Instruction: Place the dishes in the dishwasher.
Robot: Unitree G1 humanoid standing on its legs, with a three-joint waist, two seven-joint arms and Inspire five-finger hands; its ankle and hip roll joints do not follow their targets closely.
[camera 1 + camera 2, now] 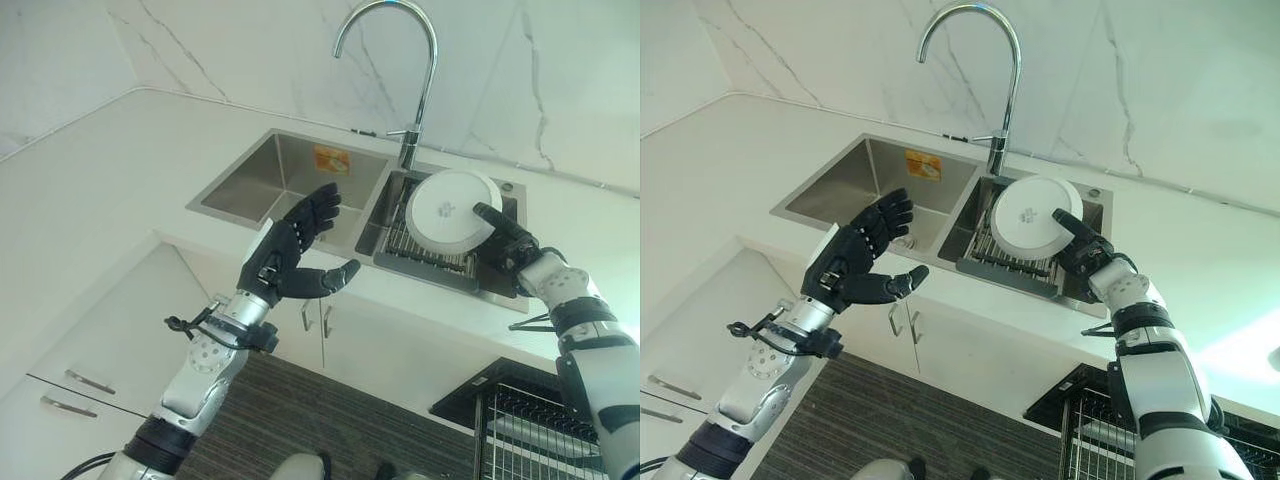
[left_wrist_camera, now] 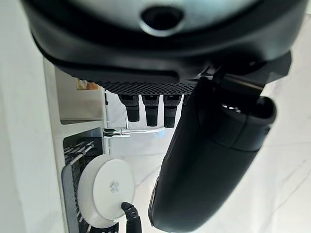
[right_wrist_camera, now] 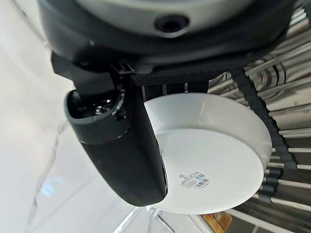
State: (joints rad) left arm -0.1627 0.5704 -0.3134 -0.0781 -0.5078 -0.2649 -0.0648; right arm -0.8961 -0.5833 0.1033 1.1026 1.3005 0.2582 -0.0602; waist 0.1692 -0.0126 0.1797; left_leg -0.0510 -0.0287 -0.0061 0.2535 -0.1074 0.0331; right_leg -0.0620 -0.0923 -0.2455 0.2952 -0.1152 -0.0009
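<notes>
A white plate (image 1: 450, 210) stands tilted on edge over the wire drying rack (image 1: 430, 258) in the right sink basin, its underside facing me. My right hand (image 1: 505, 240) is shut on the plate's right rim. In the right wrist view the thumb (image 3: 121, 145) lies across the underside of the plate (image 3: 214, 155), and the fingers are hidden behind it. My left hand (image 1: 285, 250) hovers open in front of the left basin, fingers straight and thumb spread, holding nothing. The dishwasher's pulled-out rack (image 1: 530, 430) shows at the lower right.
A double steel sink (image 1: 270, 175) is set in a white counter, with a tall curved faucet (image 1: 400, 60) between the basins. White cabinet doors with metal handles (image 1: 315, 318) run below. Marble wall behind.
</notes>
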